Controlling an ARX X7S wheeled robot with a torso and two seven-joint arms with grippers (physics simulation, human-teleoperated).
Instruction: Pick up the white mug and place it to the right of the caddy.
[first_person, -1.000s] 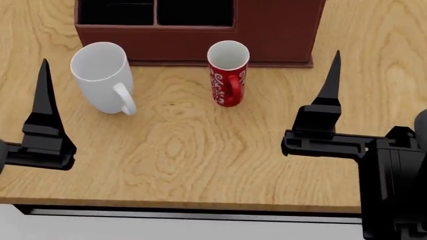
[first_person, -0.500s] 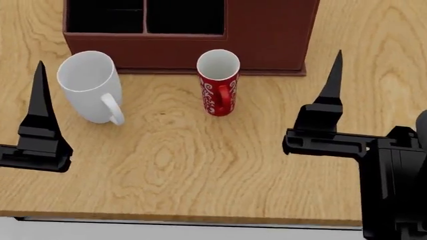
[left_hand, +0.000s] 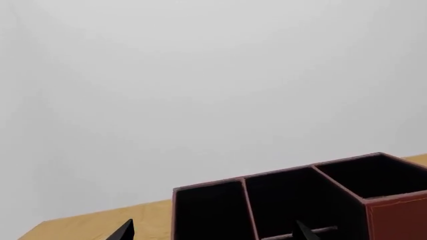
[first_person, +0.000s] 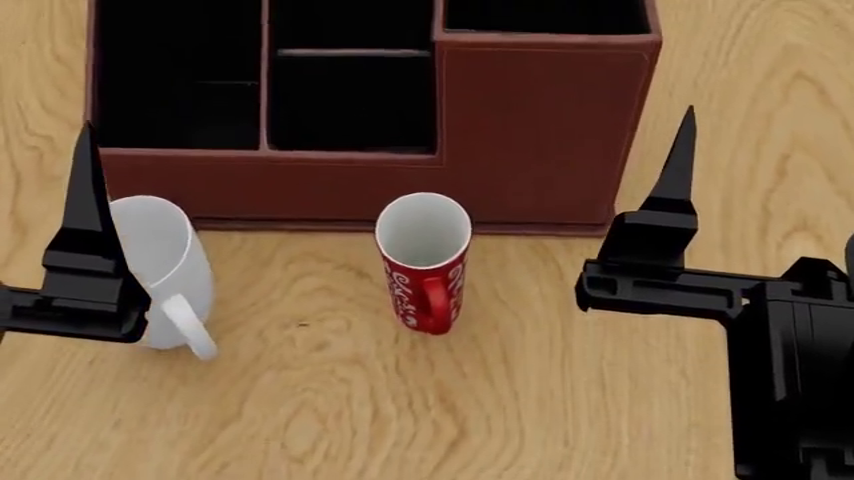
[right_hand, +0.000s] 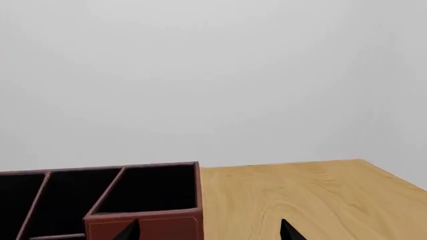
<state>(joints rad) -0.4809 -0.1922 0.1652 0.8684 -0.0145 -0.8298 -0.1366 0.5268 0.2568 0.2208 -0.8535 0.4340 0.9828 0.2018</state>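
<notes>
**A:** Over the last second your head view has slid forward. The caddy (first_person: 534, 130) now shows far more of its black compartments, and both mugs sit lower in view than they did. Nothing on the table (first_person: 534, 400) looks disturbed; I'd put the change down to the camera or base moving, not the objects.

**B:** And the white mug?

**A:** The white mug (first_person: 167, 270) stands upright just in front of the caddy's left end, handle toward you, well apart from the red mug (first_person: 424, 262) at its right. Your left pincer (left_hand: 212, 232) now overlaps the mug's left side in the head view, where a second ago it was clear of it. Its two tips show apart in the left wrist view, so it's spread and empty. Whether it's level with the mug or above it, I can't say for sure from here.

**B:** The right arm?

**A:** Your right pincer (right_hand: 208, 231) is also spread, holding nothing, near the caddy's right front corner. It hangs about where the mug must end up, so I'd expect it to be in the way.
</notes>
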